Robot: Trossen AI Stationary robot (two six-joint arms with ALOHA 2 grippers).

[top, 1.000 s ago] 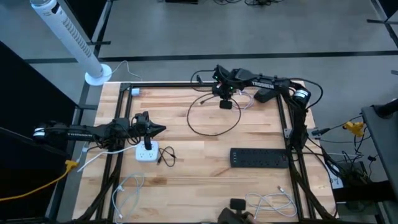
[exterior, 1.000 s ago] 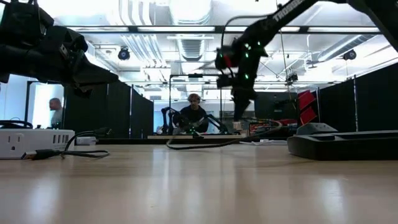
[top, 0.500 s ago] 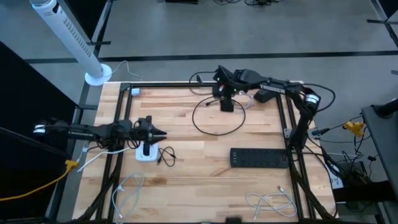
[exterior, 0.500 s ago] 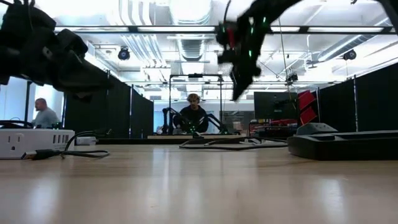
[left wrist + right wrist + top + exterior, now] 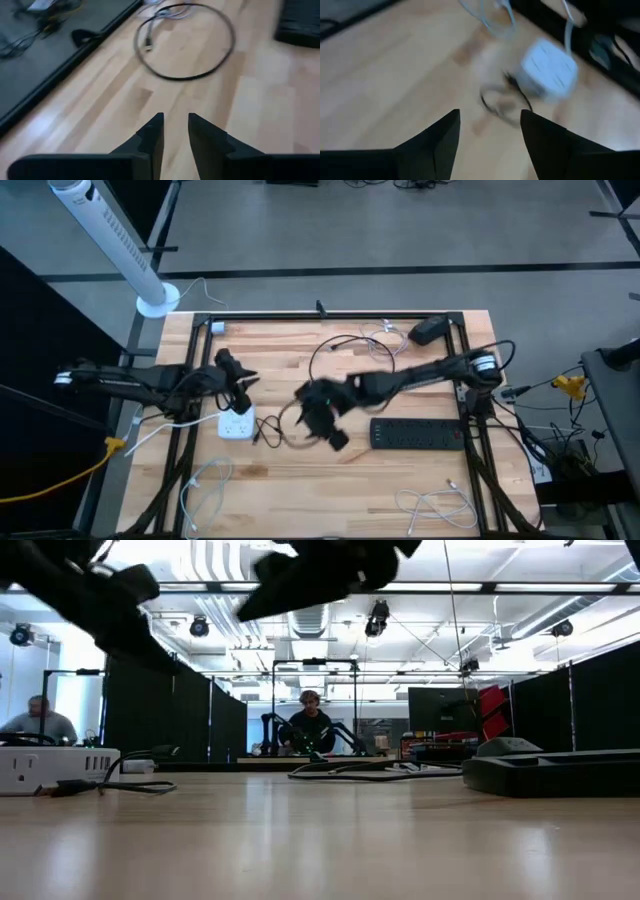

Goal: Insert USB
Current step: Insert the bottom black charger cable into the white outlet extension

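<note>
White charger block (image 5: 236, 424) sits on the wood table (image 5: 400, 480), a black cable (image 5: 268, 432) lying just beside it and, far as I can tell, not plugged in; right gripper (image 5: 318, 412) hangs near the block, fingers wide, holding nothing; left gripper (image 5: 232, 372) just behind it, fingers narrow, empty; I'd say barely started.

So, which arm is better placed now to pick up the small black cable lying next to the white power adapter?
Probably the right. Its claw is open, empty and well above and to the right of the black cable beside the white power adapter, which is in its wrist view. The left claw sits beyond the adapter, aimed elsewhere.
</note>
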